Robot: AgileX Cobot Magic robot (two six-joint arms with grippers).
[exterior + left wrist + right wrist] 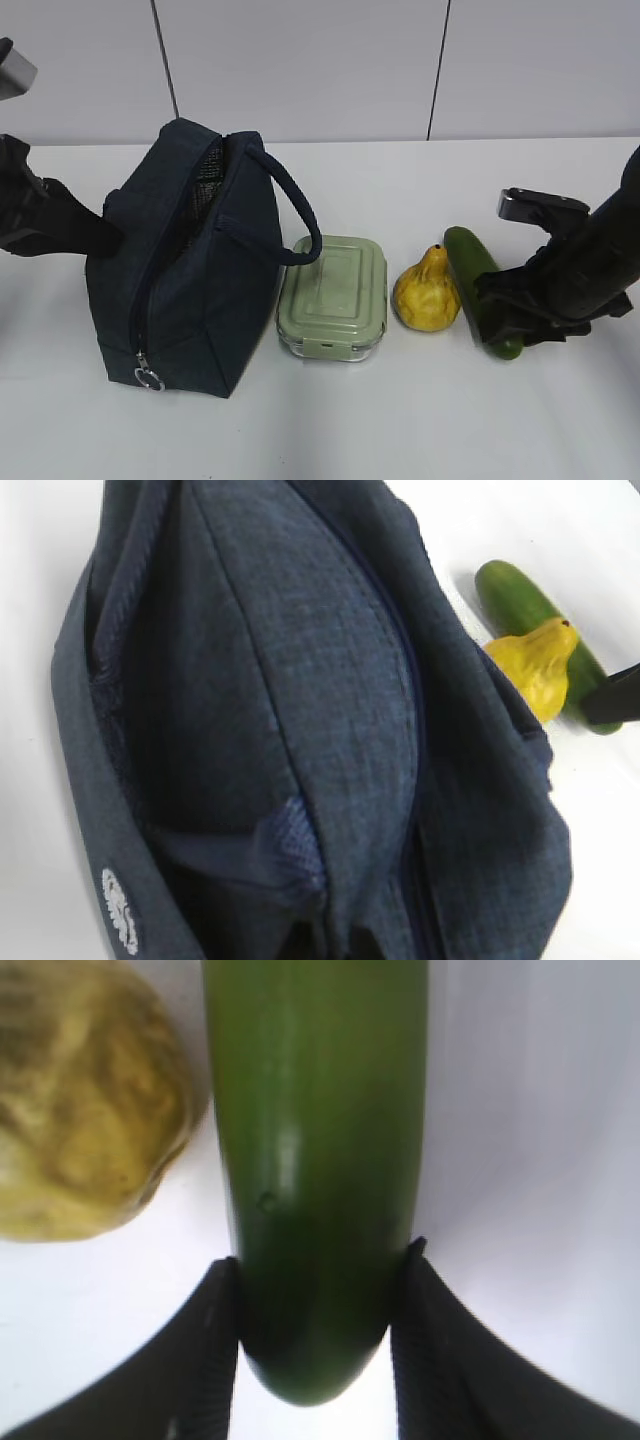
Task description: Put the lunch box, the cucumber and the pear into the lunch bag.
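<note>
**Right fingers closed on the cucumber; lunch bag stands open at the top**

The dark navy fabric lunch bag (185, 265) stands on the white worktop (420, 420), its top parted so that the dark lining shows. What is inside the bag cannot be seen. Just beside it lies the small clear lunch box with the pale sage-green lid (334, 296), its lid on; its content is hidden. Near the box rests the lumpy yellow pear (427, 293), and close by the pear lies the smooth dark green cucumber (478, 283).

The right gripper (312, 1345) has its black fingers (205, 1360) pressed on both sides of the cucumber's end. The left gripper is at the left side of the bag; its fingers are closed.
</note>
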